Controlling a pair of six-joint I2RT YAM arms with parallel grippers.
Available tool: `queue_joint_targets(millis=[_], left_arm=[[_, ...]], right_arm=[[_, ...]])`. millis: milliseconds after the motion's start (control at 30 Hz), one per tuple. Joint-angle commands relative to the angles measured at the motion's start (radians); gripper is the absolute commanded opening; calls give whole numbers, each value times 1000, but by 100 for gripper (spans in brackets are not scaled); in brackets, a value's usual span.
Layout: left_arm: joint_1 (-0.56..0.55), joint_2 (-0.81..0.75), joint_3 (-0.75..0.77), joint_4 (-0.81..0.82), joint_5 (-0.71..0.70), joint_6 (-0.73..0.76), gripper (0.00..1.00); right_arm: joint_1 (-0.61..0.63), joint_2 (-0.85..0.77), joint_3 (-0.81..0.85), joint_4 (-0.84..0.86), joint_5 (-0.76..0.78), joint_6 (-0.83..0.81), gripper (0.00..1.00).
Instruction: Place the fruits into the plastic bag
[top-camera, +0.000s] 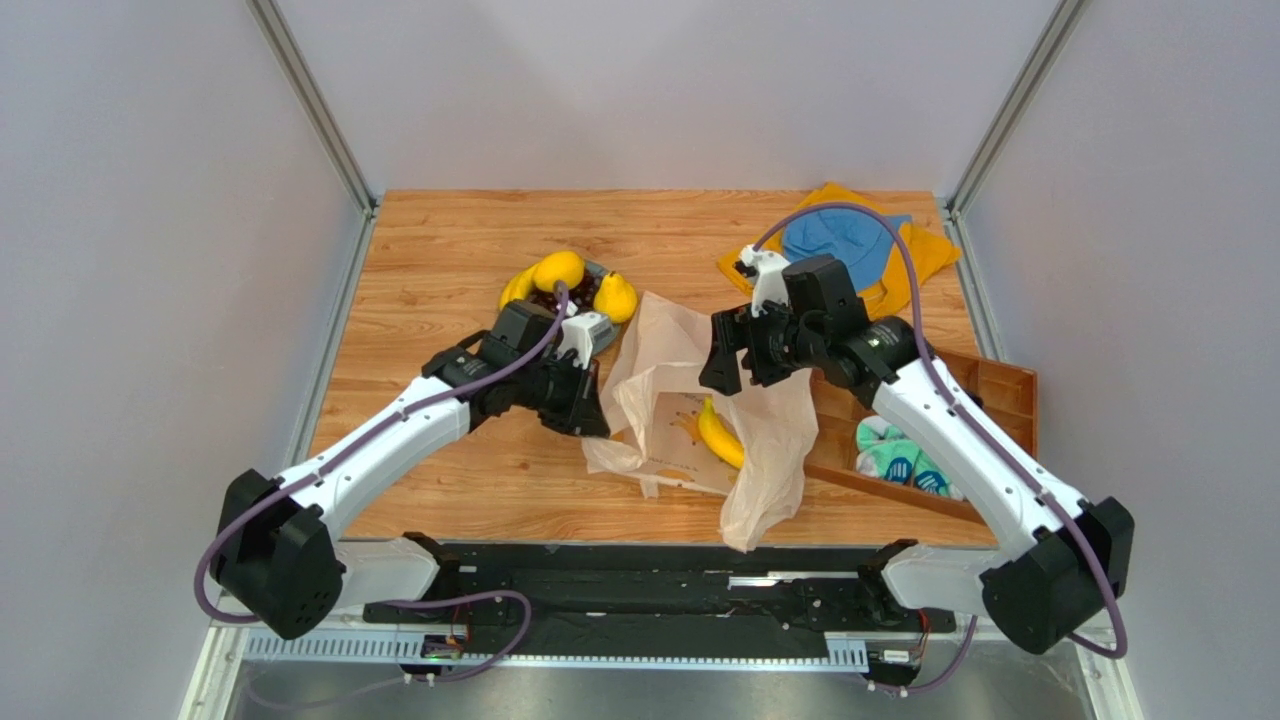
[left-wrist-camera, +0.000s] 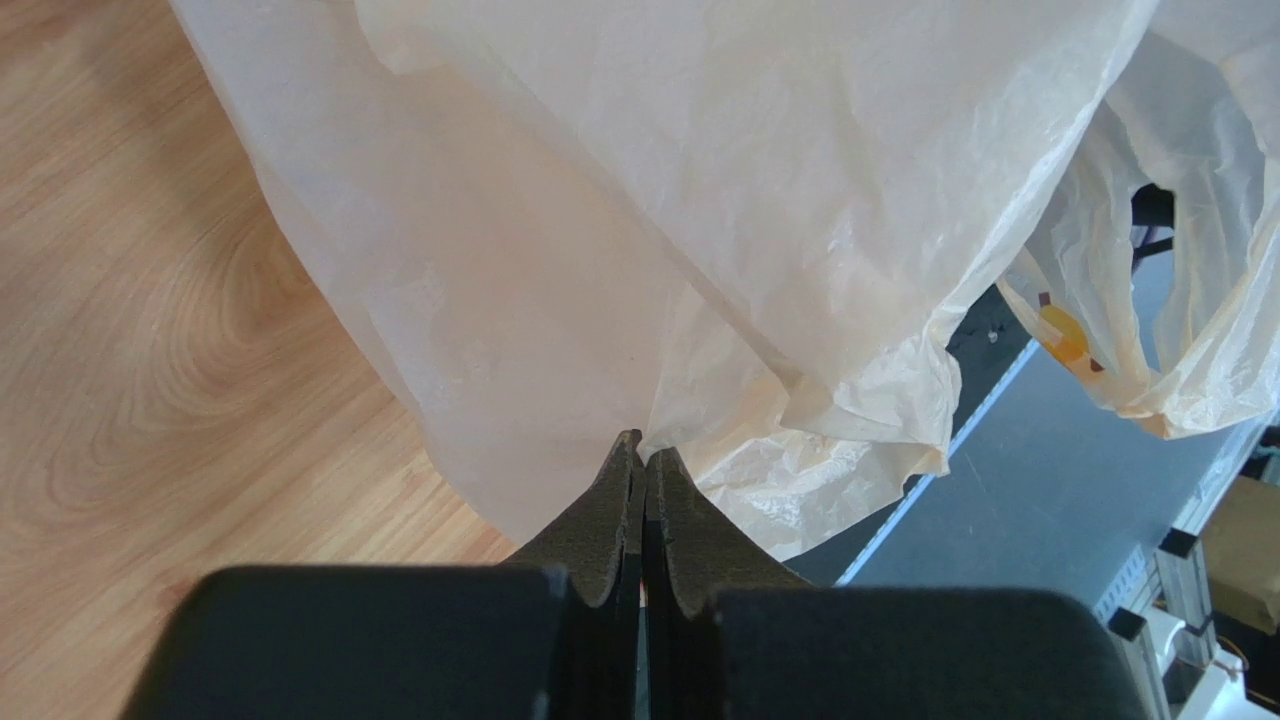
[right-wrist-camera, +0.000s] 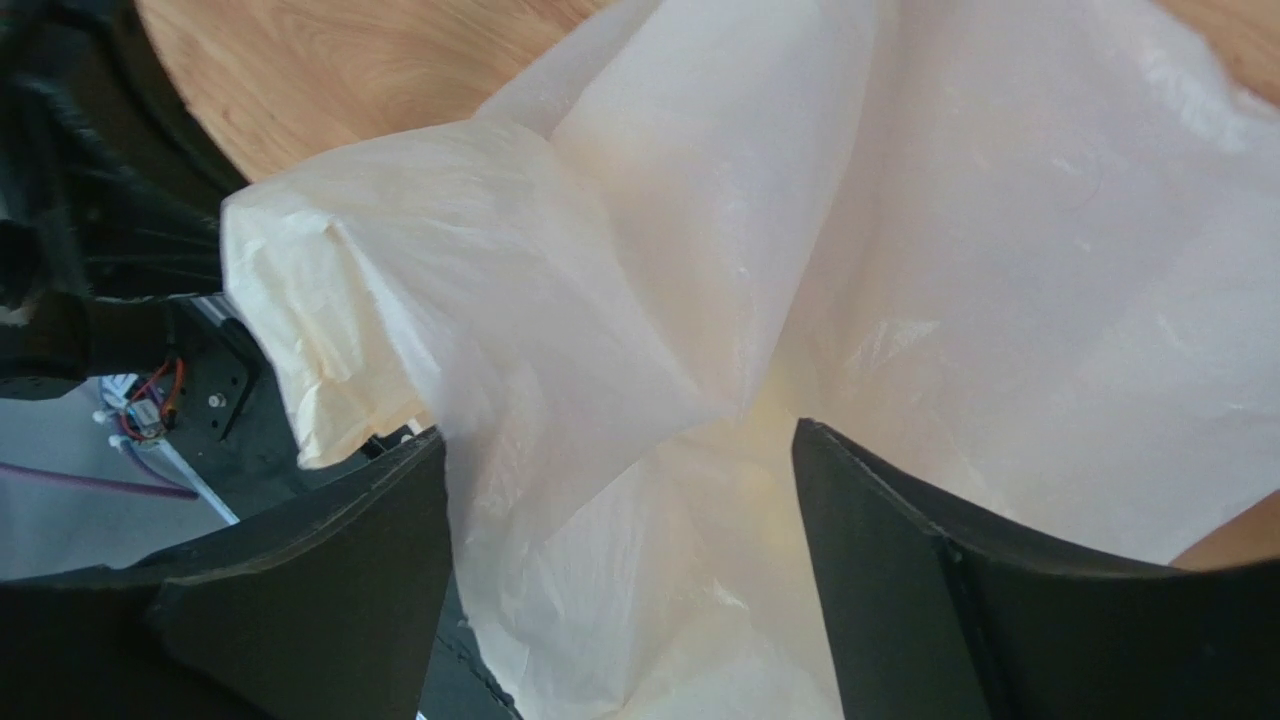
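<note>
The plastic bag (top-camera: 684, 383) lies crumpled in the middle of the wooden table (top-camera: 451, 255), between the two arms. Its long axis runs from far to near, and the near end drifts a little to the right and reaches the table's near edge. One banana (top-camera: 720, 434) rests in the bag, its length slanting from far left to near right. The left gripper (top-camera: 597, 408) is at the bag's left edge. In the left wrist view its fingers (left-wrist-camera: 616, 503) are pressed together, with a fold of the thin film (left-wrist-camera: 601, 225) pinched between the tips. The right gripper (top-camera: 736, 368) hangs over the bag's far right side. Its jaws stand wide apart, and the bag (right-wrist-camera: 902, 225) billows up between them without being clamped. Which way the bag's mouth faces I cannot tell. Just beyond the left gripper, on the far side, are more bananas (top-camera: 549, 275) and a round yellow fruit (top-camera: 615, 299), outside the bag. An orange and a blue cloth (top-camera: 842, 240) lie at the far right.
</note>
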Motion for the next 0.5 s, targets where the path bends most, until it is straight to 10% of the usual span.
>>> queue_joint_targets(millis=[0, 467], left_arm=[[24, -78, -17, -53, -21, 55, 0], [32, -141, -44, -52, -60, 99, 0]], right_arm=[[1, -89, 60, 131, -65, -16, 86], [-2, 436, 454, 222, 30, 90, 74]])
